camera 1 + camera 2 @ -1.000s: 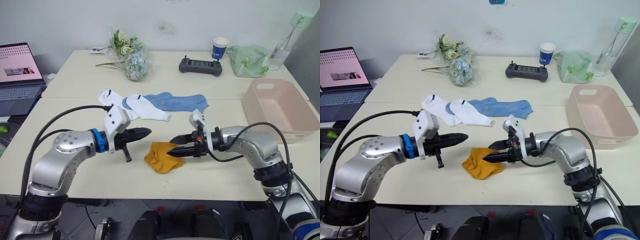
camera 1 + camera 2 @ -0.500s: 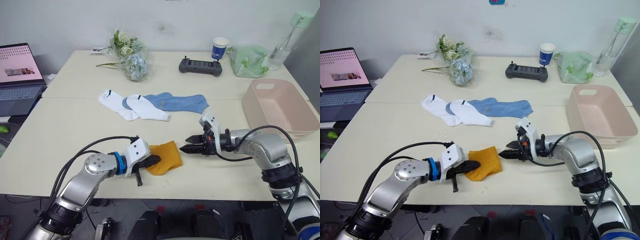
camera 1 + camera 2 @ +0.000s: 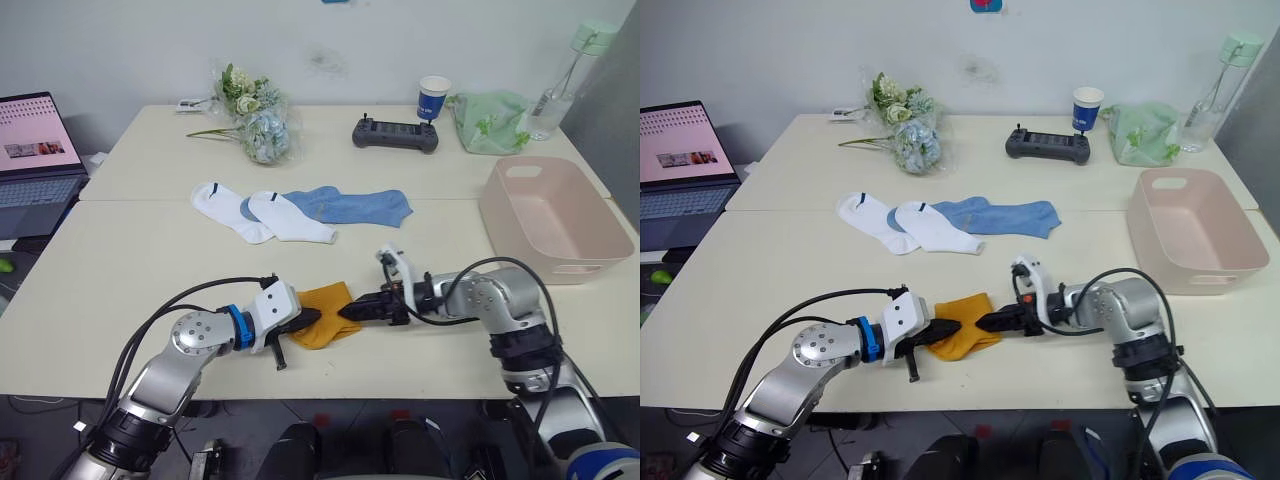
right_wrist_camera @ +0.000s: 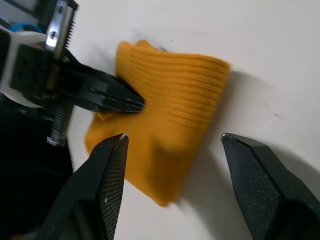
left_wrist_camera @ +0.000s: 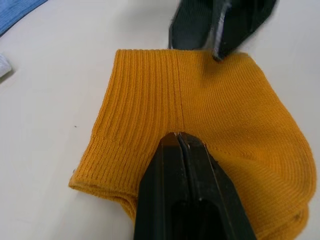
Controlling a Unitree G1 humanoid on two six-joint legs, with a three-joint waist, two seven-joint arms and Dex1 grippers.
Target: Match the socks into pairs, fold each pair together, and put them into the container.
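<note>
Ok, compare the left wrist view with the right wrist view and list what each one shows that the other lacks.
Left wrist view alone: a corner of a light blue sock and the ribbed cuff of the folded mustard-orange socks.
Right wrist view alone: the right gripper open, its fingers either side of the bundle.
Both: the orange bundle on the table, with the left gripper shut on it.

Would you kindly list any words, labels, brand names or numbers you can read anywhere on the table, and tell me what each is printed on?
No text can be read.
Paper cup: a white mark on its blue band, too small to read.
Laptop: the screen shows pink page content, too blurred to read.
Controller: no legible marking.
White socks: a short dark mark at each cuff, not lettering.
Folded orange socks and pink tub: no text.
</note>
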